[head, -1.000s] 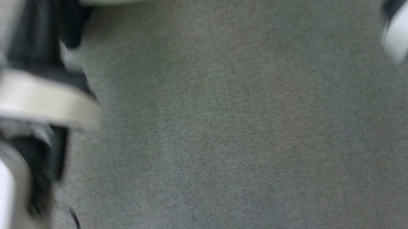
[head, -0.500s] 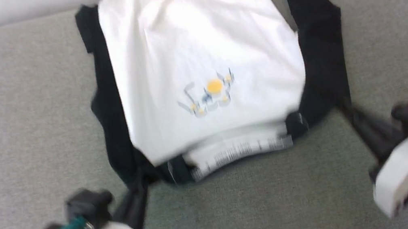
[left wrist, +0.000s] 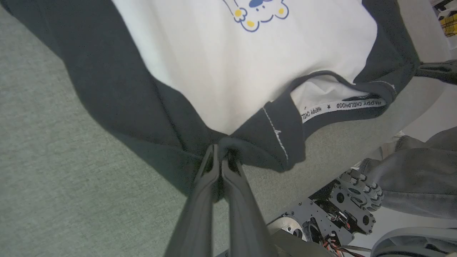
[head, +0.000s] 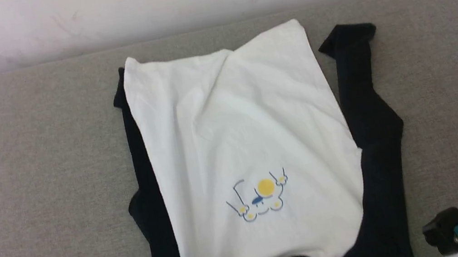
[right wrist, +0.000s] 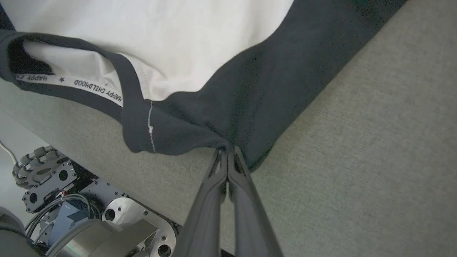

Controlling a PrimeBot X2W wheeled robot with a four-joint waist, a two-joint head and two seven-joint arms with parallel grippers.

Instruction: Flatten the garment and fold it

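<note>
Pinching one garment [head: 239, 136] at two shoulder points: left gripper [left wrist: 218, 149], right gripper [right wrist: 227, 152], both clamped tight on black cloth.

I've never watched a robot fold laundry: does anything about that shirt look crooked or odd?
Slightly. The shirt isn't flat yet: creases fan across its white body, and the black sleeve on the robot's right kinks sideways.

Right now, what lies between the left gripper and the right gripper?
The neck opening of the garment, black-trimmed with a white lettered tape, lies between the left gripper and the right gripper; both wrist views show it.
</note>
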